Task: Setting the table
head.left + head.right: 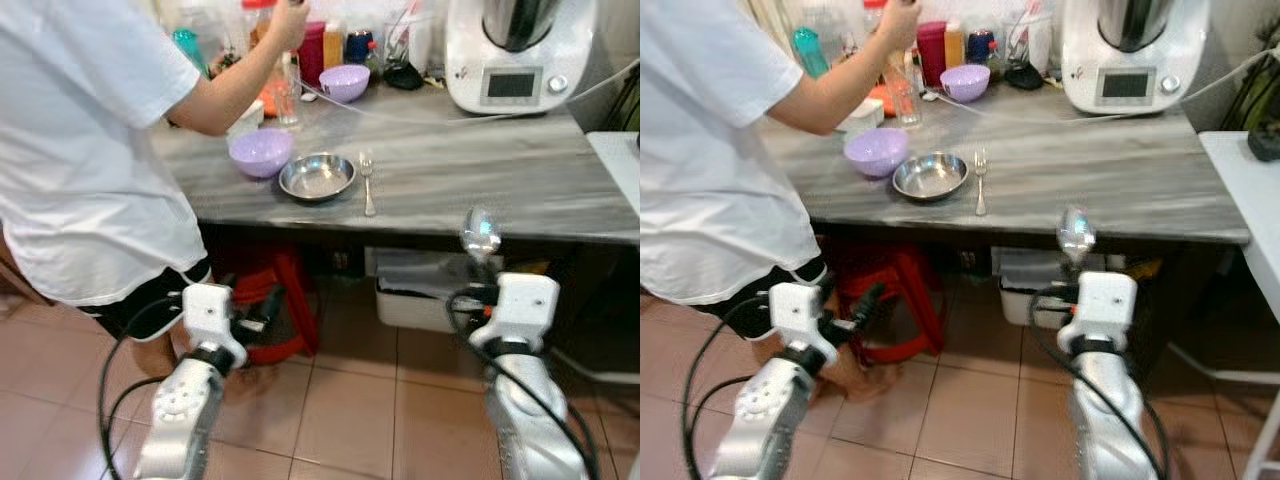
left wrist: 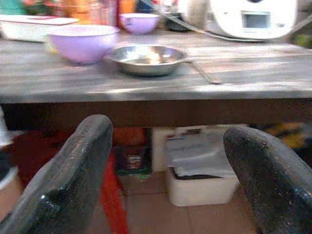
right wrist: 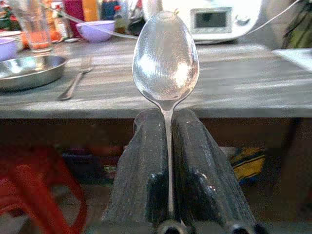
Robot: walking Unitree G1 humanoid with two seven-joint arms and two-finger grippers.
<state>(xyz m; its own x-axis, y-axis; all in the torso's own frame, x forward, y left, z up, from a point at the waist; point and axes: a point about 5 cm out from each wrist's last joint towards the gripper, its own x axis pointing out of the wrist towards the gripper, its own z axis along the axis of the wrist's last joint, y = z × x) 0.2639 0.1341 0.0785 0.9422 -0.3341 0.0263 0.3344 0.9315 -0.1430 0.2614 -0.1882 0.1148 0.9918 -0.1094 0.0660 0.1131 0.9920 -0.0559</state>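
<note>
A steel spoon (image 3: 165,63) stands bowl-up in my right gripper (image 3: 165,119), which is shut on its handle. It is held just before the front edge of the grey marble table (image 1: 500,180). On the table lie a steel dish (image 1: 317,176), a fork (image 1: 367,185) to its right and a purple bowl (image 1: 261,152) to its left. A second purple bowl (image 1: 344,82) sits farther back. My left gripper (image 2: 165,146) is open and holds nothing, in front of the table near the person's legs.
A person in a white shirt (image 1: 80,150) stands at the table's left end, one hand raised by a glass (image 1: 288,100). A white kitchen machine (image 1: 515,55) and bottles fill the back. Under the table are a red stool (image 1: 290,300) and a white box (image 1: 420,295).
</note>
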